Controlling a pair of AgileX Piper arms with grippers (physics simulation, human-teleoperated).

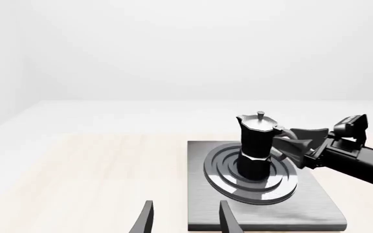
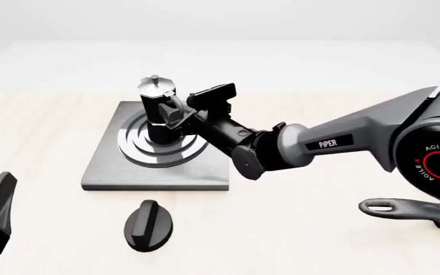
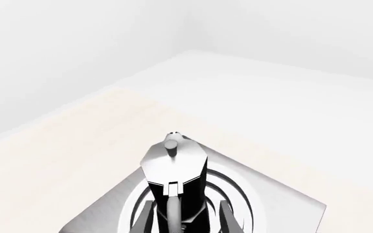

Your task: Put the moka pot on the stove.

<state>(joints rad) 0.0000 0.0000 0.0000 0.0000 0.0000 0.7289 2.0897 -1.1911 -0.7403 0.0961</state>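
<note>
- the moka pot [image 2: 157,112] stands upright on the ring burner of the stove [image 2: 105,169], near the plate's middle.
- your right gripper [image 2: 176,117] reaches in at the pot's handle side; in the right wrist view its fingers [image 3: 227,219] sit apart on either side of the lower body, and you cannot tell whether they press on it.
- your left gripper [image 1: 185,218] hangs back near the stove's edge, fingers apart, holding nothing.
- handling, as a judgement: a rigid, smooth, faceted pot, tall over a narrow base, so likely to tip; take it at the pinched waist or the handle.
- the left wrist view shows the base resting on the rings; the front view alone shows the black knob [image 2: 148,225] and a pan handle [image 2: 403,209].
</note>
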